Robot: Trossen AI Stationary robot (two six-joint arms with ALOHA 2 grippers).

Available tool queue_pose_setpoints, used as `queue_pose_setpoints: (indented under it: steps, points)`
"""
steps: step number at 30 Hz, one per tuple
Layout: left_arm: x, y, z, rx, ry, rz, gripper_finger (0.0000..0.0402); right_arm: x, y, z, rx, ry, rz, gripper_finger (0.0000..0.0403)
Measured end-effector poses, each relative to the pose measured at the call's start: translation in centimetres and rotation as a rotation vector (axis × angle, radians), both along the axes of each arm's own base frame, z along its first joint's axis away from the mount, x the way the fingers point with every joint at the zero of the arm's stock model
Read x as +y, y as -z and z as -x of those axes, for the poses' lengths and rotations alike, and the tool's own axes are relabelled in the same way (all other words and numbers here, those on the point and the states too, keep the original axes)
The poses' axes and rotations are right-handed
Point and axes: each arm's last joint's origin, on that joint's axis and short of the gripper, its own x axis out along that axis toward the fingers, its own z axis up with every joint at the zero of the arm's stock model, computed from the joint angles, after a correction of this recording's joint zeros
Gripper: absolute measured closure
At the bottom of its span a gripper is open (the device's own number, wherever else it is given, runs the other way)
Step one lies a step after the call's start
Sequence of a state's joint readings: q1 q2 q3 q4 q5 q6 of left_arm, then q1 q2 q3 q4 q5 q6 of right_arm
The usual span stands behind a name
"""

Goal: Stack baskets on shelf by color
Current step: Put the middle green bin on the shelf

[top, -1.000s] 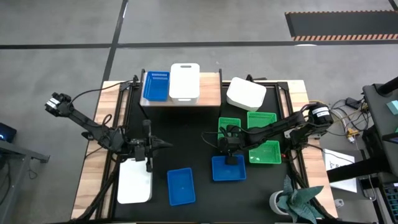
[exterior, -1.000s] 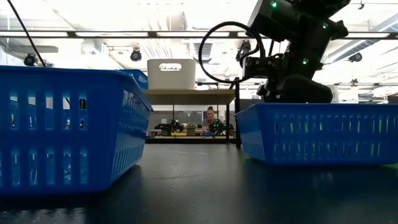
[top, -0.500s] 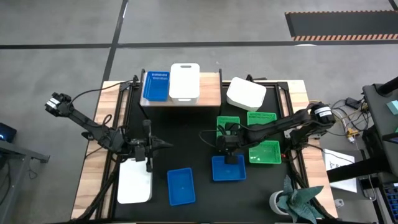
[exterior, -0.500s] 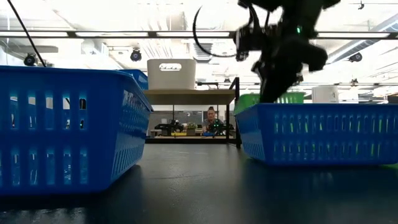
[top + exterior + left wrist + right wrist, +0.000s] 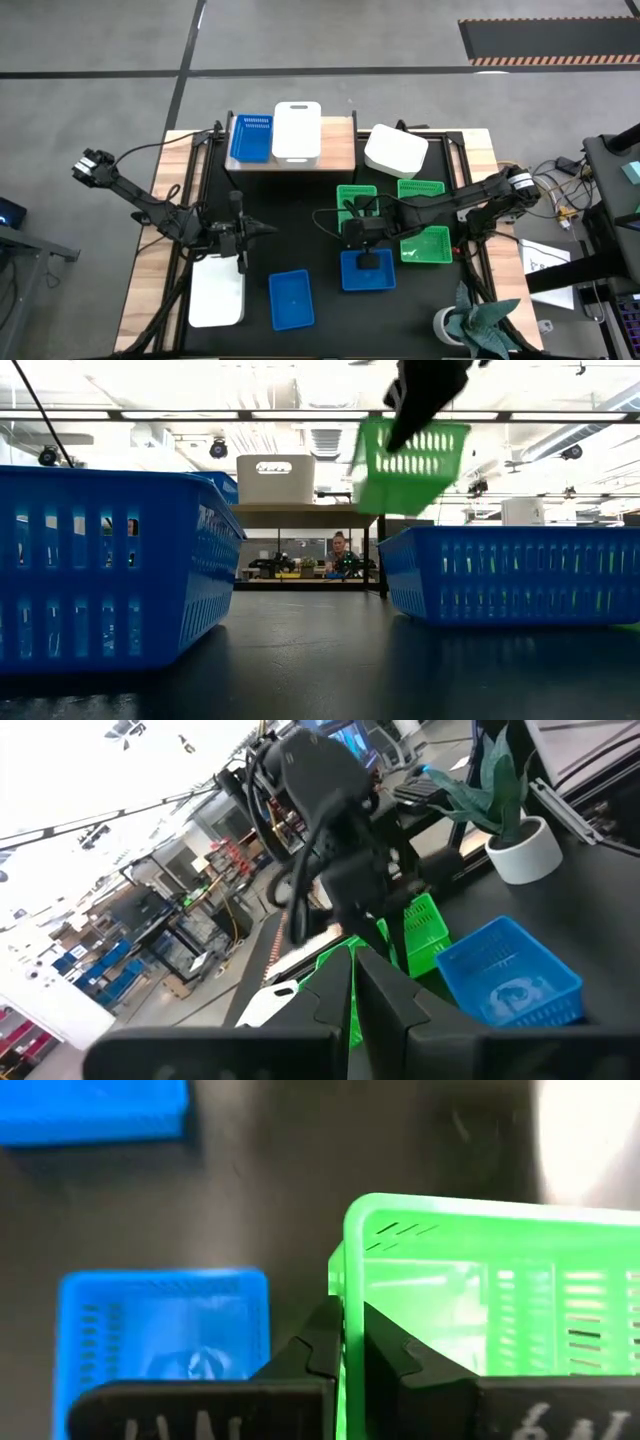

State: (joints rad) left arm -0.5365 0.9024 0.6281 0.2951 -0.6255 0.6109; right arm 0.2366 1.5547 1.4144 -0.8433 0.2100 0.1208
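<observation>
My right claw (image 5: pixel 357 222) is clamped on the rim of a green basket (image 5: pixel 357 197), held clear of the bench (image 5: pixel 300 220) and tilted in the low view, above a blue basket (image 5: pixel 367 271). My left claw (image 5: pixel 262 231) is closed on nothing, beside a white basket (image 5: pixel 217 292). On the shelf (image 5: pixel 340 150) sit a blue basket (image 5: pixel 251 137) and a white basket (image 5: pixel 297 131) side by side. Two more green baskets (image 5: pixel 422 218), two blue baskets (image 5: pixel 291 299) and an upturned white basket (image 5: pixel 396 151) lie on the bench.
</observation>
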Motion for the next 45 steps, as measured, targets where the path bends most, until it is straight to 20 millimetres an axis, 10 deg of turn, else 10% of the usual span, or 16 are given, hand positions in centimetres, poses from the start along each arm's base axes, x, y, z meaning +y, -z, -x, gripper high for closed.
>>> queue_pose_setpoints:
  steps: [15, 35, 45]
  points:
    - [0.2, 0.2, 0.2, 0.029, -0.036, -0.015, 0.0401, -1.6, -6.3, -1.3, -0.173, -0.079, 0.111, 0.0394]
    - [1.3, 0.8, 2.0, 0.001, -0.035, -0.002, 0.0401, -15.1, -8.0, -1.1, -0.166, 0.043, 0.219, 0.0394]
    - [1.6, 0.8, 2.5, -0.012, -0.035, 0.000, 0.0401, -18.1, -7.9, -0.5, -0.180, 0.072, 0.161, 0.0394]
